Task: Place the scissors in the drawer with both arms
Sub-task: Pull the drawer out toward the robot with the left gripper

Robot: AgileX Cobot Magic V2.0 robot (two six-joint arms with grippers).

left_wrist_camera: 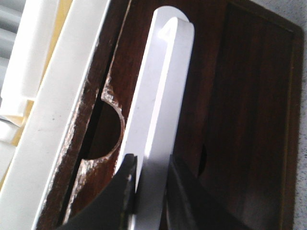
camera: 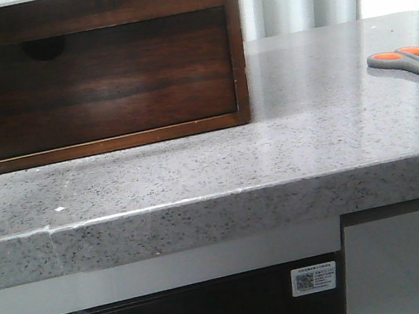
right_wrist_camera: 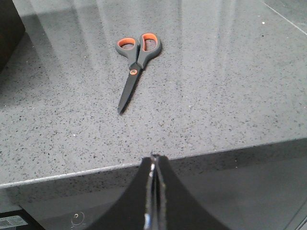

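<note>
The front edge of the grey speckled surface is seen nearest the front camera, with a pale panel and a dark glossy appliance front bearing a small white label below it. On the surface, at the left, a dark wooden cabinet is set, and its wide drawer with the plain glossy reddish-brown front is seen closed, flush in its frame. In the top edge of that front a dark semicircular notch is visible. Pale curtains are seen behind the surface.

The scissors are found lying flat on the surface at the far right of the front view, well apart from the cabinet, partly cut off by the picture's edge. In the right wrist view they are shown whole: the grey handles with orange-lined loops point away from the camera, the slim blades are closed and point back toward the surface's near edge. Nothing touches them.

The right gripper is seen in its wrist view above the edge of the surface, well short of the scissors; its jaws are pressed together with nothing between them.

The left gripper is seen in its wrist view close against the cabinet's dark wood. Its jaws are set narrowly apart on either side of a white strip with a rounded end; whether the strip is clamped cannot be told. Just beside the strip a rough-edged semicircular cut-out in the wood is seen.
</note>
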